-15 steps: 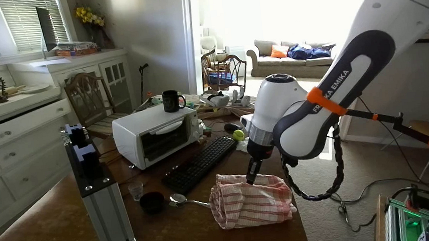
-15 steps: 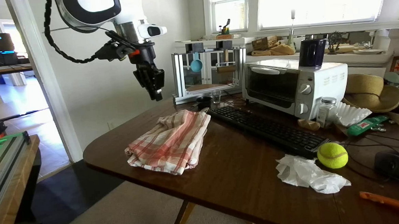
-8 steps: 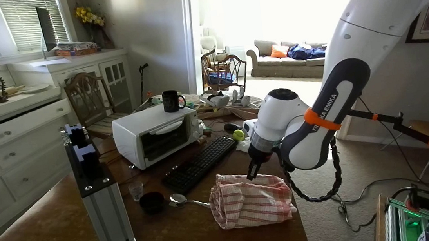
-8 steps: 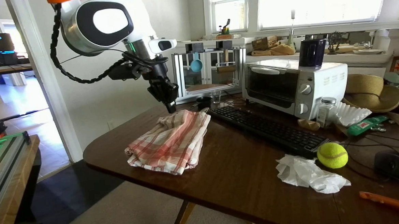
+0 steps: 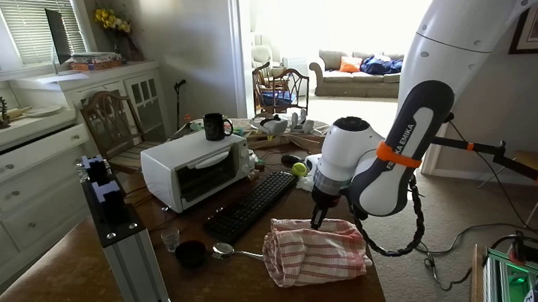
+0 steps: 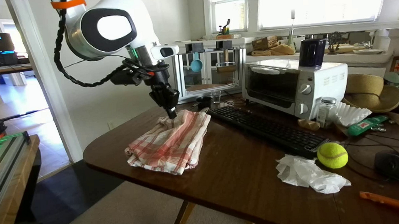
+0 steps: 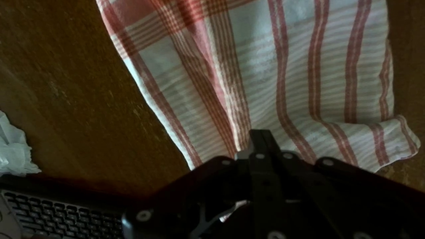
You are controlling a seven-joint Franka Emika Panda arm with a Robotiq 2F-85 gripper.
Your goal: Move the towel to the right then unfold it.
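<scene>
The jaws are closed up, with their 2 fingertips [image 7: 256,141] seen side by side in the wrist view. They are pointed down at the towel [image 5: 318,257], red-striped and folded; whether it is touched cannot be told. The towel is laid near the edge of the worktop [image 6: 243,174]. In an exterior view its side is met by the handle of a spoon [image 5: 223,248], beyond which a black bowl [image 5: 191,253] and a glass [image 5: 170,238] are set. Near the towel, a keyboard [image 6: 268,126] is placed before a toaster oven [image 6: 295,88], on which 1 dark mug [image 6: 312,53] is stood. Beside the keyboard's far end, a tennis ball [image 6: 332,155] and crumpled white sheet [image 6: 308,175] are seen.
</scene>
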